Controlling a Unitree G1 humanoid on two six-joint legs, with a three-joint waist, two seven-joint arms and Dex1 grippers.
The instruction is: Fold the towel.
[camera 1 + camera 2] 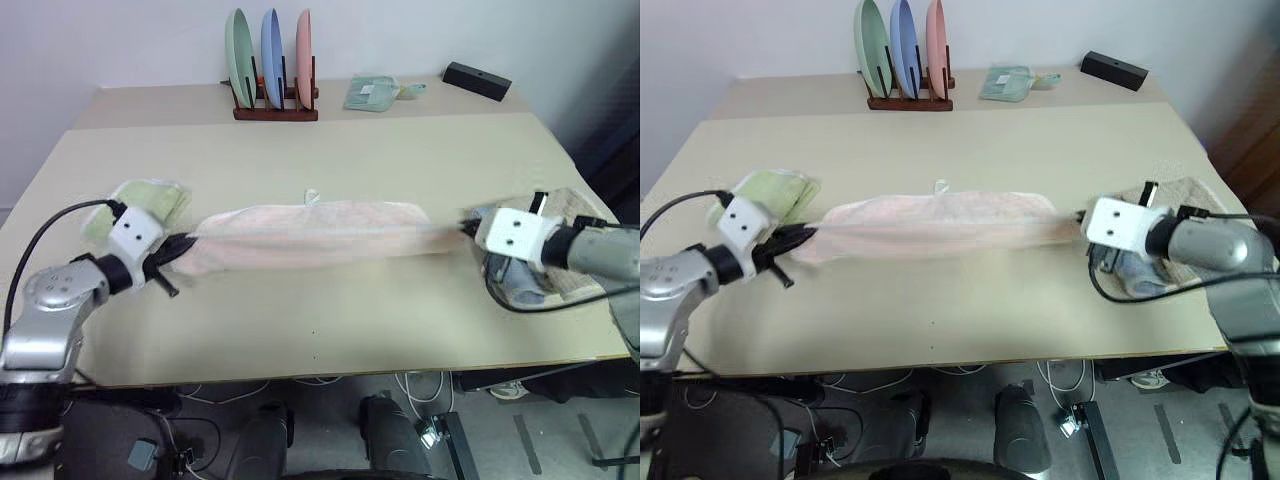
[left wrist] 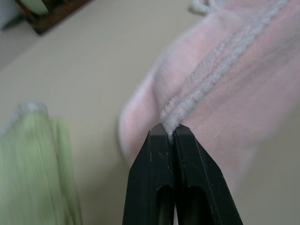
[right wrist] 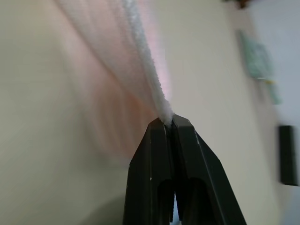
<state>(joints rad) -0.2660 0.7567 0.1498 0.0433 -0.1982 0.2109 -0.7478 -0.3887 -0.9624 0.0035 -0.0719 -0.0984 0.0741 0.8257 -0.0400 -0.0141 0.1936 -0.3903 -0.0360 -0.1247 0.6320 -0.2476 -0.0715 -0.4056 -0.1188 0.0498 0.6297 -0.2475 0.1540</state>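
1. Pale pink towel (image 1: 310,233) stretched into a long band across middle of beige surface (image 1: 330,320), small loop (image 1: 312,195) on far edge.
2. Left tool (image 2: 171,133) clamped shut on towel's left end, thick hem pinched between the black tips.
3. Right tool (image 3: 168,123) clamped shut on towel's right end, white hem edge caught at the fingertips.
4. Towel pulled taut between both tools, lower layers resting on surface, upper edge lifted slightly at both ends.
5. Light green folded towel (image 1: 148,203) just beyond towel's left end, behind left tool.
6. Beige towel (image 1: 570,215) past towel's right end, partly hidden by right arm.
7. Wooden rack (image 1: 275,105) well behind towel, holding green plate (image 1: 239,55), blue plate (image 1: 271,55), pink plate (image 1: 303,55) upright.
8. Small green cloth item (image 1: 372,93) behind towel, right of rack.
9. Black box (image 1: 477,80) far behind towel's right end, at surface's back corner.
10. Cables (image 1: 300,385) on floor, on near side of towel under surface edge.
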